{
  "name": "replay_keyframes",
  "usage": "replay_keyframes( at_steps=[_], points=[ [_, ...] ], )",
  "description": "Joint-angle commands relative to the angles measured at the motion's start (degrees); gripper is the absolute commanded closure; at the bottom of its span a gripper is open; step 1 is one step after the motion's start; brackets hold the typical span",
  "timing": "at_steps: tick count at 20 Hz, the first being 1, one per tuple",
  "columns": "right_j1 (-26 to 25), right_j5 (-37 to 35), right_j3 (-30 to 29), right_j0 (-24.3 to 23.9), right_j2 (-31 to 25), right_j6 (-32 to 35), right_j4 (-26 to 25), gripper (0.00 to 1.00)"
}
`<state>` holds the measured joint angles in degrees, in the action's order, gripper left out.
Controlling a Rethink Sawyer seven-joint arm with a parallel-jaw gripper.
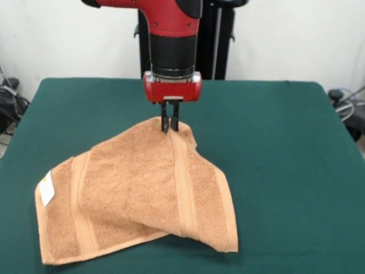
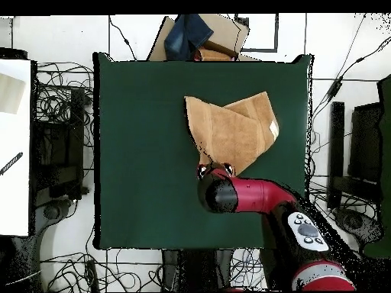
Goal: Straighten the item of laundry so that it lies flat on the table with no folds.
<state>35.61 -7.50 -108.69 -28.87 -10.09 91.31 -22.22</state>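
The orange-tan towel (image 1: 142, 194) lies on the dark green table (image 1: 285, 148), folded over itself with woven bands showing and a white-yellow tag (image 1: 47, 188) at its left edge. One edge is lifted into a peak at the far side. My gripper (image 1: 170, 125) stands at that peak with its black fingers (image 1: 165, 121) close together, shut on the towel's edge. In the overhead view the towel (image 2: 229, 130) lies right of the table's (image 2: 137, 152) middle, and the arm's red and black head (image 2: 218, 191) covers the gripper.
Cables and equipment lie around the table on the floor (image 2: 61, 114). A cardboard box with blue cloth (image 2: 195, 37) stands beyond the table's far edge in the overhead view. The robot's pedestal (image 1: 217, 40) stands behind the table.
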Motion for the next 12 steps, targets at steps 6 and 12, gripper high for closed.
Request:
replay_keyframes(
  at_steps=[6,12],
  points=[
    [4.0,6.7,-13.2,-2.5,-5.2,11.7,1.1,1.0],
    [3.1,8.9,-14.5,-2.7,-5.1,11.7,1.2,1.0]
  ],
)
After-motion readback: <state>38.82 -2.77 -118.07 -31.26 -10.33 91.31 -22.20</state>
